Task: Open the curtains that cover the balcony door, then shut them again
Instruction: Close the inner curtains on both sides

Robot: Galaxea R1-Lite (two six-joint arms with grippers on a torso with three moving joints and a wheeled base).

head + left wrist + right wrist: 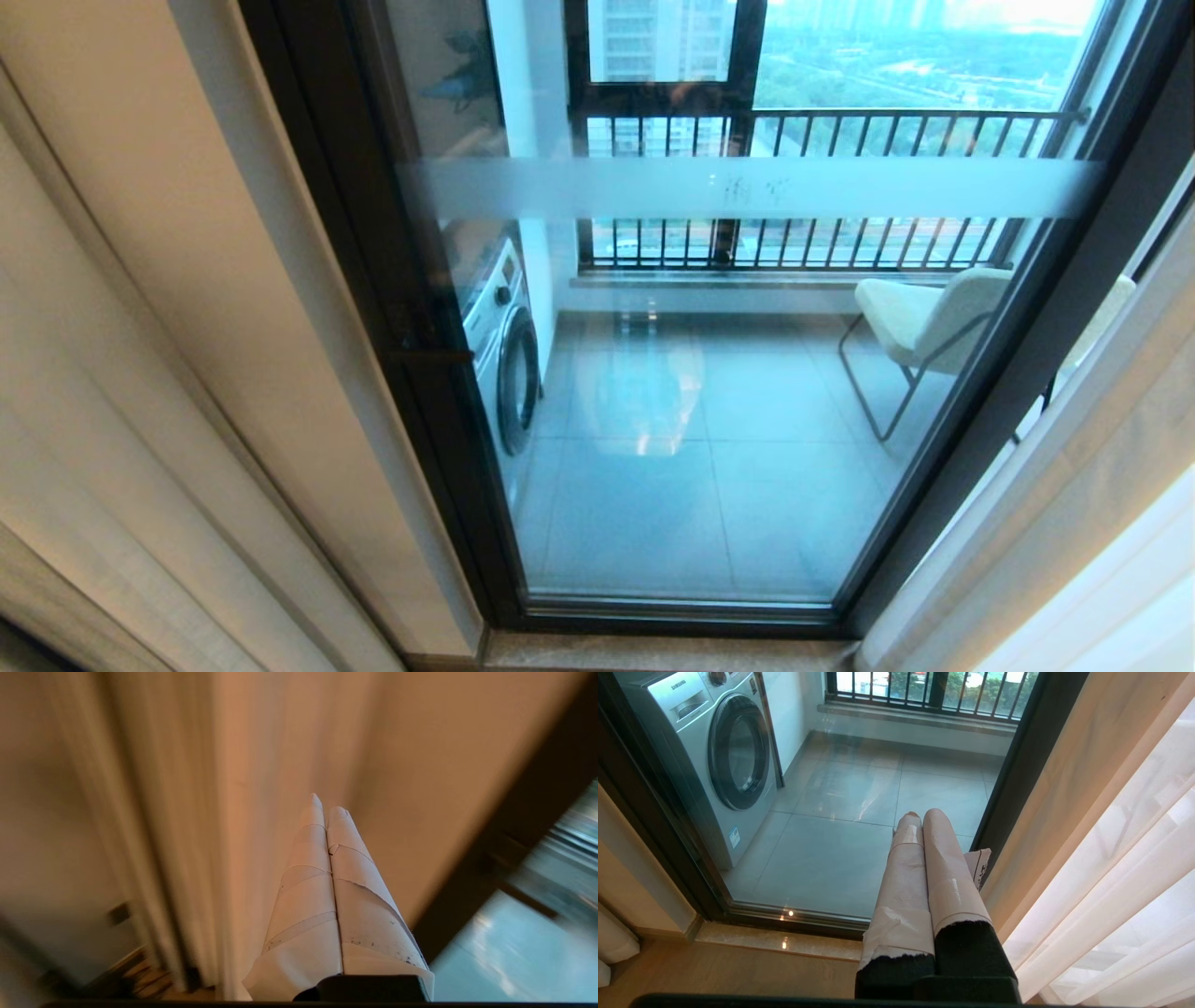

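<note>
The curtains [140, 355] are drawn apart, one bunch at the left, another [1074, 523] at the right, so the door [709, 392] glass stands bare between their beige hems. The left gripper [327, 807], fingers pressed together (empty), points at the left curtain's folds, close to its edge by the dark frame. The right gripper [920, 814], also pressed shut, hangs near the sill [784, 942], just left of the right curtain.
</note>
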